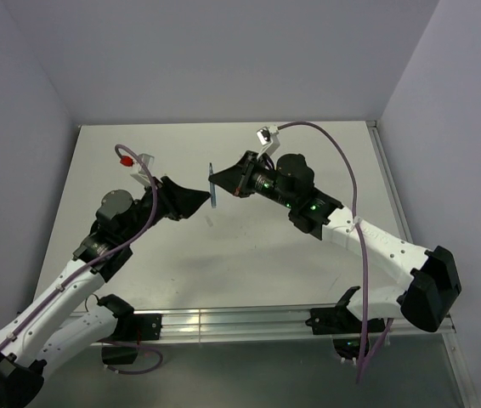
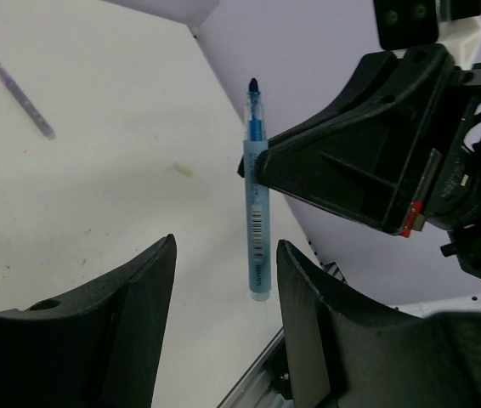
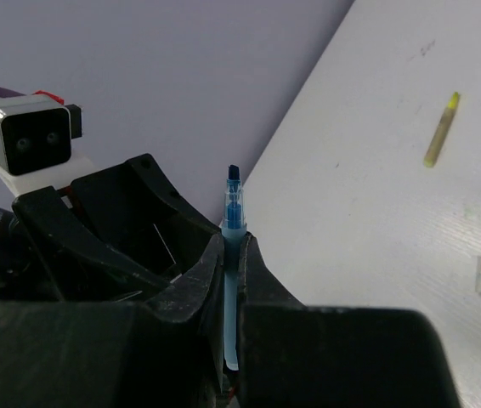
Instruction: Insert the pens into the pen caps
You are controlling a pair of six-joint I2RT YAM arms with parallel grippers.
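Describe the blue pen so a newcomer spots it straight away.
Start at the right arm's pincer, raised above the table's middle. Clamped in it, tip bare, is the blue pen. The yellow pen and grey-purple pen lie flat on the table.

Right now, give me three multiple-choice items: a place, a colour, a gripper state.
1. The blue pen is: A on the table; B in the left gripper; C in the right gripper.
2. The pen lying in the right wrist view is: A red; B yellow; C green.
3. The left gripper is: A open; B shut on a cap; C shut on a pen.
C: the right gripper clamps the blue pen. B: the yellow pen lies on the table. A: the left gripper's jaws stand apart, empty.
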